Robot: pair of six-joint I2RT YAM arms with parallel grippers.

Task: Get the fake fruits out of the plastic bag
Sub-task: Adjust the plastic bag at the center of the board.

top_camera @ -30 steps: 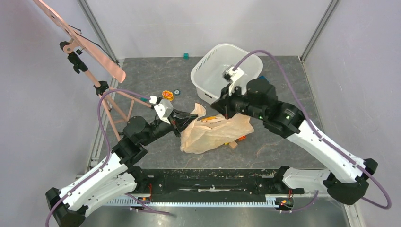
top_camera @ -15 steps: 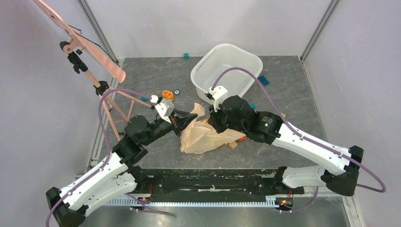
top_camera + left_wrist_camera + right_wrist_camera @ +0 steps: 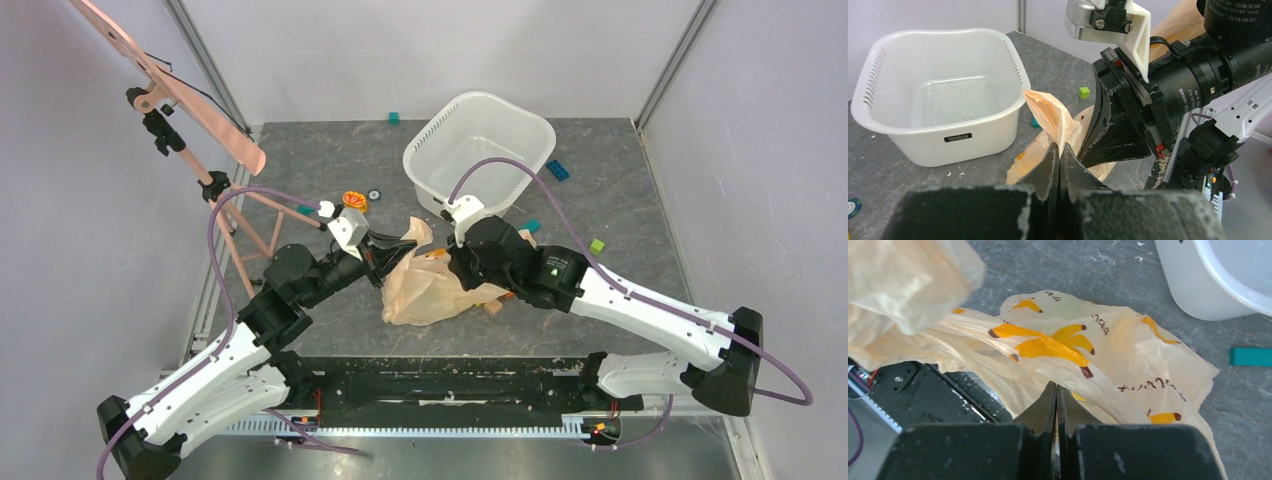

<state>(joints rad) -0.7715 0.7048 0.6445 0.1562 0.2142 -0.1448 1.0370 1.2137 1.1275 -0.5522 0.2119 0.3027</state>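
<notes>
By white tub (image 3: 923, 144), L gripper (image 3: 1060, 148) pinches plastic bag (image 3: 1128, 370); R gripper (image 3: 1056, 386) closed against it, contents hidden.

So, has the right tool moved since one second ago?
Yes. The right tool was over the white tub; it has come down, away from the tub, onto the plastic bag.
</notes>
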